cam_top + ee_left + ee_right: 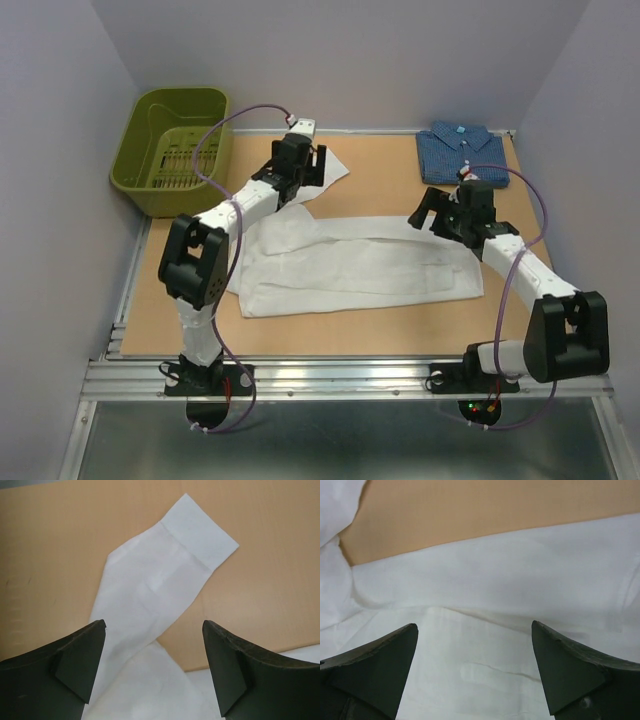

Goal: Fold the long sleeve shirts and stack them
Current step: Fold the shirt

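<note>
The white shirt (pixel 360 265) lies spread across the middle of the table, partly folded into a long band. One sleeve (pixel 165 575) runs toward the back and right, its cuff flat on the board. The dark blue shirt (pixel 462 152) lies folded at the back right. My left gripper (pixel 305 165) is open and empty above that sleeve; in the left wrist view (pixel 154 667) the sleeve runs between its jaws. My right gripper (pixel 432 210) is open and empty over the shirt's right upper edge, and in the right wrist view (pixel 475 670) white cloth (pixel 485 595) fills the space below it.
A green plastic basket (pixel 172 145) stands off the table's back left corner. The tan board (pixel 380 180) shows bare between the two shirts. Grey walls close in on both sides and the back. The metal rail (pixel 340 375) runs along the near edge.
</note>
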Available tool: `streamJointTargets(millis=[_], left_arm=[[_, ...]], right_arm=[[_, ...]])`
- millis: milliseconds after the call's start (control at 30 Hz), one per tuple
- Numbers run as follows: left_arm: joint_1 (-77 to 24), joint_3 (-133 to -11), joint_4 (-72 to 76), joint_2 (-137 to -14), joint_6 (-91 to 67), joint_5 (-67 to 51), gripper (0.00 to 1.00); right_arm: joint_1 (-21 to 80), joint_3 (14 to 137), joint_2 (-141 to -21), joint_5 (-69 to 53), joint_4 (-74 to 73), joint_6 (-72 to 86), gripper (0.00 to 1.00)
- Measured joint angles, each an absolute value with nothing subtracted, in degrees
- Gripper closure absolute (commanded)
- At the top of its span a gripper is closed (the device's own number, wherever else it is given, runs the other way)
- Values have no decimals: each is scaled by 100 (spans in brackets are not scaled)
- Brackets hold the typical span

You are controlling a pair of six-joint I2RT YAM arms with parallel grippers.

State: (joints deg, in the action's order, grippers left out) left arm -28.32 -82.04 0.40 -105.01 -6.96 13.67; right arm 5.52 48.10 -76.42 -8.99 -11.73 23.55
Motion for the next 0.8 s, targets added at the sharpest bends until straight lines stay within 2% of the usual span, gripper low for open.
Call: streamJointTargets(millis=[367,633,800], left_arm=[[-3142,-9769,325,-12689,-395,1278,19],[-3203,-10801,292,-13618,-530,1459,27],[-3203,-11426,-62,-14103,-731,1704,27]], right_arm=[[757,4574,-6840,-1369,-1376,2338,0],[757,4346,-6665,-1638,-1459,2331,0],[757,4318,-6619,-1680,-1505,2311,0]])
